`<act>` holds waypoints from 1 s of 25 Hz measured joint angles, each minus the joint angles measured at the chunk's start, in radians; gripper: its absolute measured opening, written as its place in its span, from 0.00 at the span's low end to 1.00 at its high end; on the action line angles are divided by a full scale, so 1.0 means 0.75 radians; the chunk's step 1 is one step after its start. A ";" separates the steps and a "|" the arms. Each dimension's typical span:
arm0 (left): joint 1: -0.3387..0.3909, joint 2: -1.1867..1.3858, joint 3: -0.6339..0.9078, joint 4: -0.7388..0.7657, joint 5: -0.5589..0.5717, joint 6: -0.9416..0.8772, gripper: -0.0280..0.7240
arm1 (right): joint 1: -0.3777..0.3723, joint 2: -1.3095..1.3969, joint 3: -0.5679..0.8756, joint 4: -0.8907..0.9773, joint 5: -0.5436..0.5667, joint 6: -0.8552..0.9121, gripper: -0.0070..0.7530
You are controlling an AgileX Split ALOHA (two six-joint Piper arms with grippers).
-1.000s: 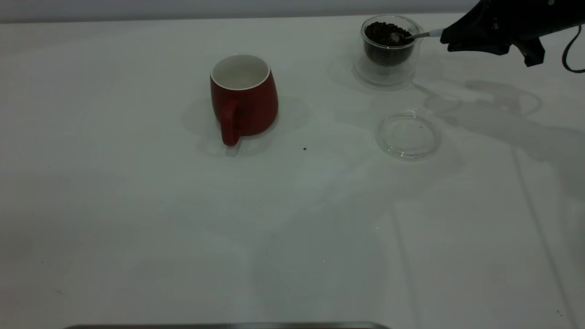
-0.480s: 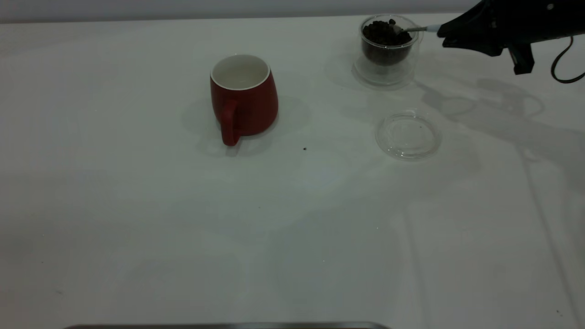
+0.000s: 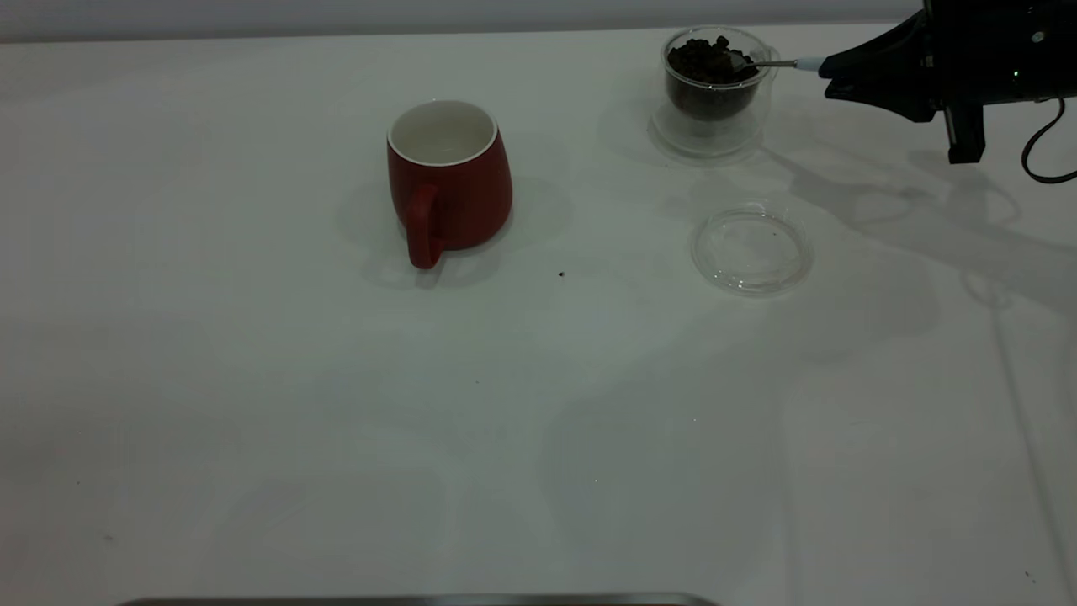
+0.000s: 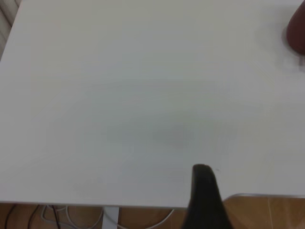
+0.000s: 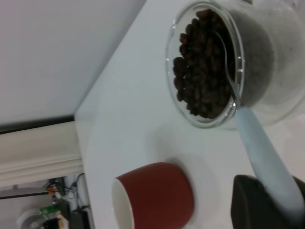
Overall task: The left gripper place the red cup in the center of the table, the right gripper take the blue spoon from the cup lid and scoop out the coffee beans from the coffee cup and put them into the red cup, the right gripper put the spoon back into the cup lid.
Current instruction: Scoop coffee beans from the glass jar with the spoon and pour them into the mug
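White table (image 3: 336, 438): red cup (image 3: 450, 181), coffee cup (image 3: 711, 126), cup lid (image 3: 751, 249).

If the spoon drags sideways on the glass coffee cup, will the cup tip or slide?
Probably slides rather than tips: the coffee cup sits on a wide clear base and is nearly full of coffee beans, keeping weight low. Smooth glass on the plain table likely offers little grip. The blue spoon, held by the right gripper, rests at its rim.

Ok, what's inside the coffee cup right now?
The coffee cup holds heaped coffee beans, with the blue spoon bowl dipped among them, gripped by the right gripper. Beans hide the bowl's underside.
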 joint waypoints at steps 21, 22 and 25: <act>0.000 0.000 0.000 0.000 0.000 0.000 0.82 | -0.043 0.000 0.000 -0.048 0.287 -0.042 0.14; 0.000 0.000 0.000 0.000 0.000 0.000 0.82 | -0.040 0.000 0.000 -0.059 0.287 -0.042 0.14; 0.000 0.000 0.000 0.000 0.000 0.000 0.82 | -0.022 0.000 0.000 -0.070 0.287 -0.042 0.14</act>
